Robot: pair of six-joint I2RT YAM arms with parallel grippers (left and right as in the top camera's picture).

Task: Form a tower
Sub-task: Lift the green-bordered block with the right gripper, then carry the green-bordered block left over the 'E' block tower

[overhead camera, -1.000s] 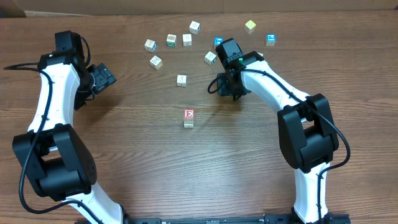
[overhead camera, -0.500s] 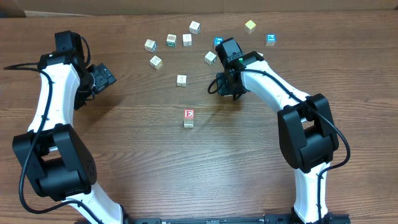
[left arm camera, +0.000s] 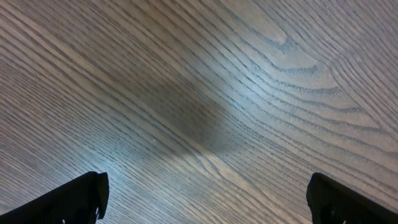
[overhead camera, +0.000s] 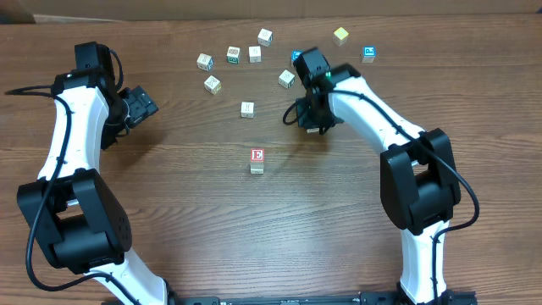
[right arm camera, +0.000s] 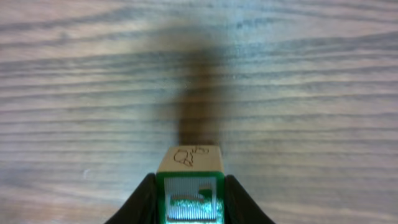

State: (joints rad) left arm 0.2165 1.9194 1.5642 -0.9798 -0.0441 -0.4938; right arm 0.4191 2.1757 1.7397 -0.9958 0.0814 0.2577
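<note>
Tower (overhead camera: pixel 257 160) just 2 high; R tool (right arm camera: pixel 189 200) pinching green cube (right arm camera: pixel 189 165); L tool (left arm camera: pixel 205 194) wide open, empty; loose cubes (overhead camera: pixel 246 108) remain.

green-faced cube (right arm camera: pixel 190 186) cropped below, seemingly blurred

We looked in on a robotics lab bench: a brown wood-grain tabletop (overhead camera: pixel 169 220) carried two white-and-black jointed robot arms, one left (overhead camera: pixel 63 135), one right (overhead camera: pixel 373 123), trailing black cables (overhead camera: pixel 17 89), with small pale wooden picture cubes (overhead camera: pixel 247 109) scattered about and tan cardboard (overhead camera: pixel 169 8) behind.
</note>
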